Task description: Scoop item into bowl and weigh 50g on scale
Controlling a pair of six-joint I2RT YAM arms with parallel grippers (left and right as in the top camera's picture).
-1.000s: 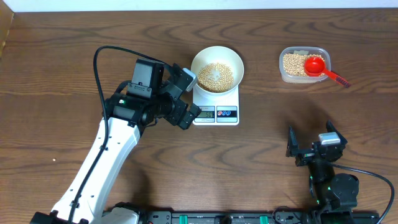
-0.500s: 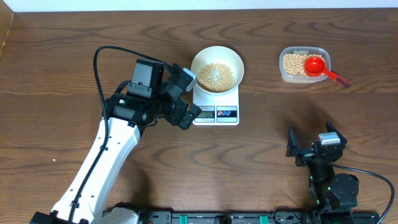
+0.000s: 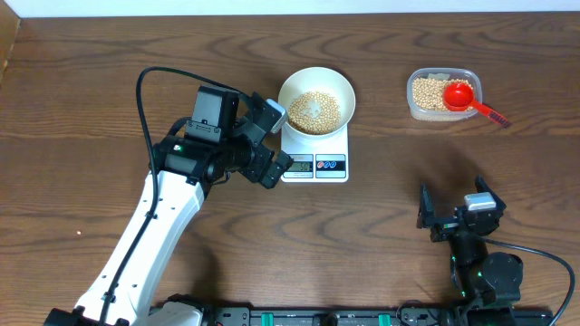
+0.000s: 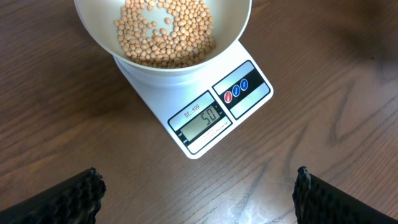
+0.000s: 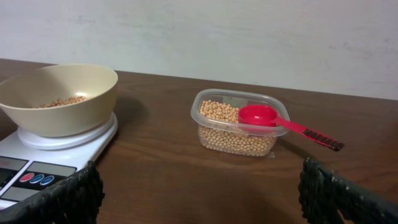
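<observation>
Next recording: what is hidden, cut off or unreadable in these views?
Overhead: the display on the scale is small and hard to read.
Left wrist: the far rim of the bowl is cut off by the top edge; the bowl hides most of the scale's platform.
Right wrist: the bowl's wall hides most of the beans; the left edge cuts off the scale's display; the print on the handle of the scoop is blurred.

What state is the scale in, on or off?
On: the display of the scale shows dark digits, 50, while the bowl of beans sits on it.
</observation>
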